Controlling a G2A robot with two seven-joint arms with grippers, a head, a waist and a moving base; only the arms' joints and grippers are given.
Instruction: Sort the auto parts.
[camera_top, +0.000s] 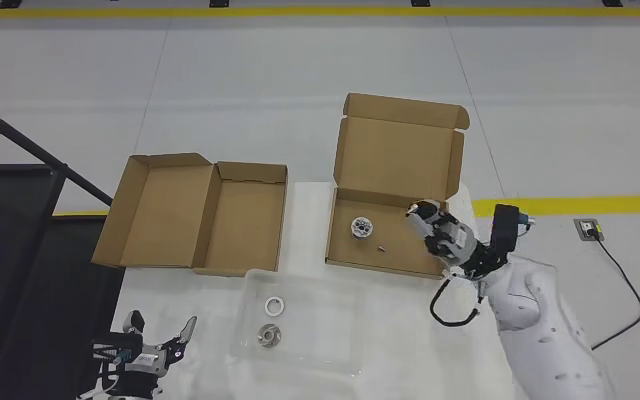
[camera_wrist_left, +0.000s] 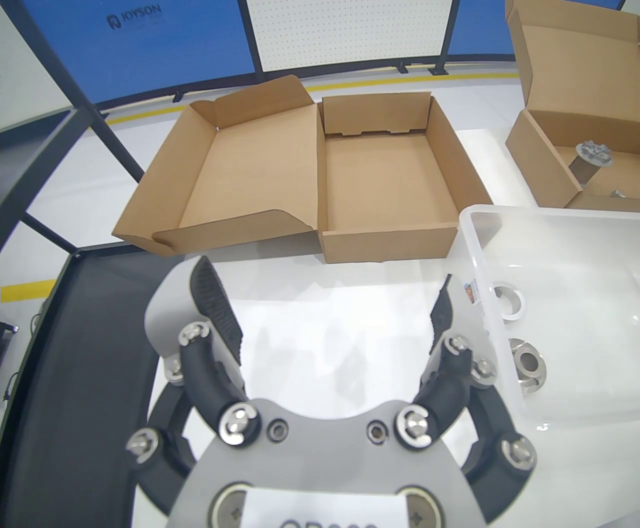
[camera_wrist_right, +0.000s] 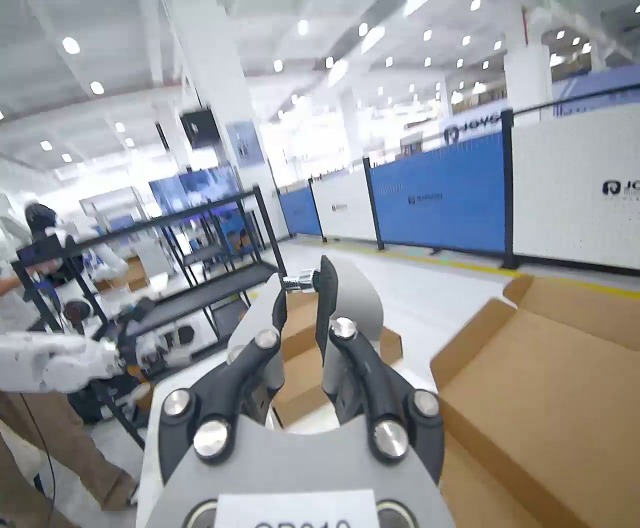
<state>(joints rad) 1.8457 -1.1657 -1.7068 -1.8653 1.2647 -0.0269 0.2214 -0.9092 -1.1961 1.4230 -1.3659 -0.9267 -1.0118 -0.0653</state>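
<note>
White table stands on a pale factory floor crossed by yellow lines, with blue and white partition panels behind it. Two open cardboard boxes sit side by side at the far part of the table, well apart from each other.

The left box lies with its lid folded flat outward. The right box has its lid standing up. On its floor stand a toothed metal part and, just beside it, a small bolt.

Nearer the robot, between the two boxes, sits a clear plastic bin. At its left end are a white ring and a metal flange, close together, with the ring on the far side.

The right gripper hangs over the right side of the right box's tray. Its fingers are drawn close, pinching a silver bolt crosswise at the very tips.

The left gripper is at the near left corner of the table, beside the bin. Its fingers are spread wide with nothing between them
</note>
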